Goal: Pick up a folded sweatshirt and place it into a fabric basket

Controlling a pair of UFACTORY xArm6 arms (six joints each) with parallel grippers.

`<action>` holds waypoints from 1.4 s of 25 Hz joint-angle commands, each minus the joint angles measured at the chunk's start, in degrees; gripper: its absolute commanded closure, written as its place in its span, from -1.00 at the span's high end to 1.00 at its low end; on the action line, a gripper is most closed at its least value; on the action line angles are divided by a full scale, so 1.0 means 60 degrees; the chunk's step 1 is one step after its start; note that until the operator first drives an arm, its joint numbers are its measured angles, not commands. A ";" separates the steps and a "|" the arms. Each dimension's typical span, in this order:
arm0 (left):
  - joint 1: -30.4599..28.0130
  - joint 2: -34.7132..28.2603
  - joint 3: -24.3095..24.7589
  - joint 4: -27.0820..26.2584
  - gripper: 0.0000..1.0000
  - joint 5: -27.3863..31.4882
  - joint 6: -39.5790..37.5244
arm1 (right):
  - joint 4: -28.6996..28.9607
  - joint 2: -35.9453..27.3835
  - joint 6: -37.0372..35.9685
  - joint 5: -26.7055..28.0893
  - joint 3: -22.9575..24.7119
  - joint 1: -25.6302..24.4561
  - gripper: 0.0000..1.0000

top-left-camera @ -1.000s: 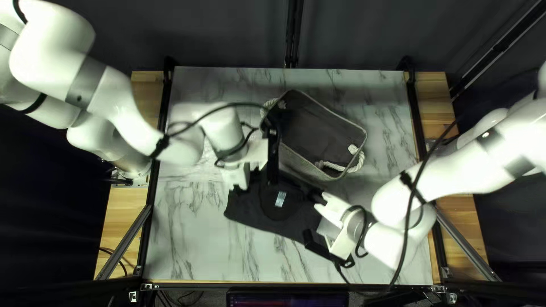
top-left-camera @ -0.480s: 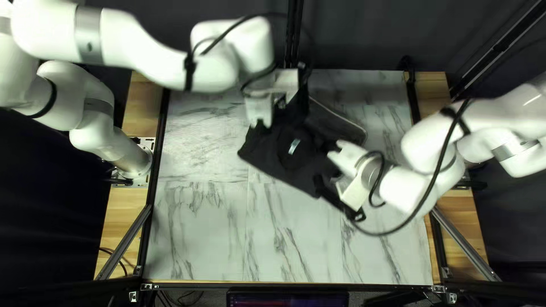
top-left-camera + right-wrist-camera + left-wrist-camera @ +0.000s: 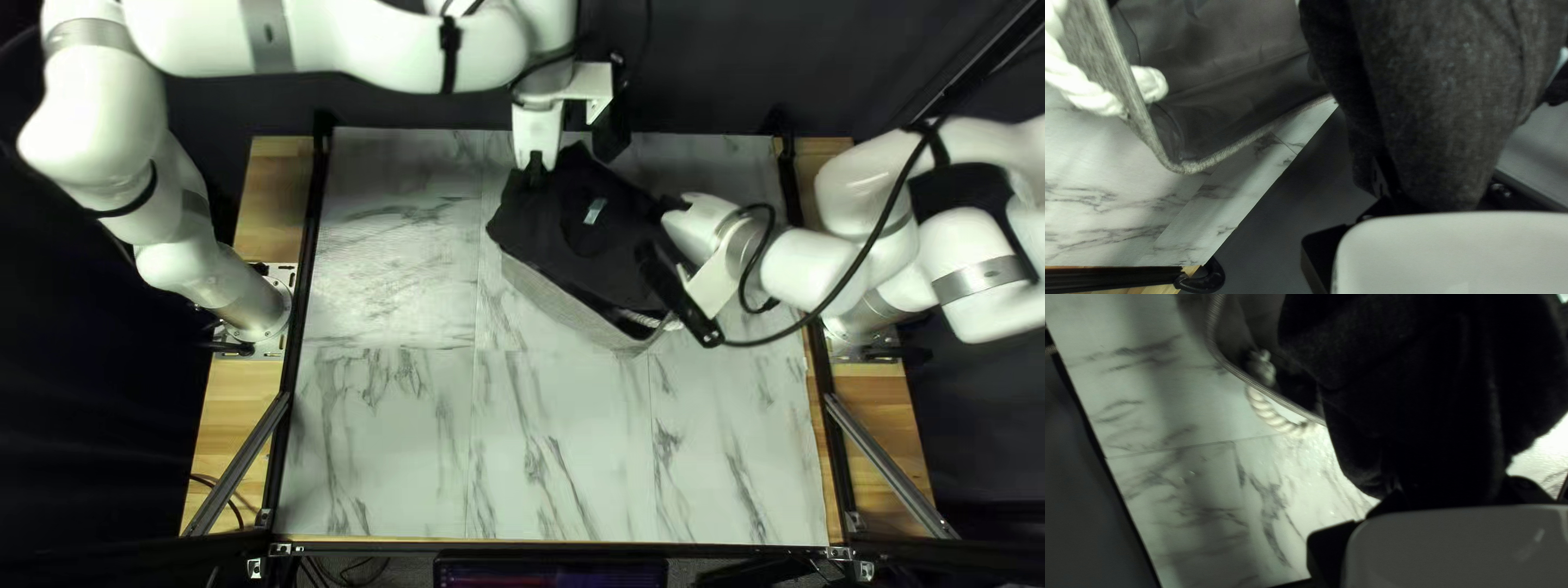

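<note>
A black folded sweatshirt hangs over the grey fabric basket, hiding most of its opening. My left gripper holds the sweatshirt's far-left edge, and my right gripper its right edge. In the left wrist view the sweatshirt bunches down into my left gripper, shut on it, with the basket's rim beyond. The right wrist view shows my right gripper shut on the sweatshirt, whose cloth hides most of the fingers; the basket's rim passes beside it.
White rope handles stick out from the basket, one near the left gripper, another in the right wrist view. The marble-patterned table has dark frame rails along its sides. Cables loop from both arms.
Both arms have carried the sweatshirt from the table in front of the basket toward the far edge and slightly right, raising it over the basket. Both grippers kept hold.
</note>
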 commanded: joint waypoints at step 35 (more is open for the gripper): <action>-0.0323 0.0948 0.1741 -0.0498 -1.00 -0.2736 0.1770 | -0.1150 0.2266 0.2616 -0.1984 0.0457 0.0172 -0.92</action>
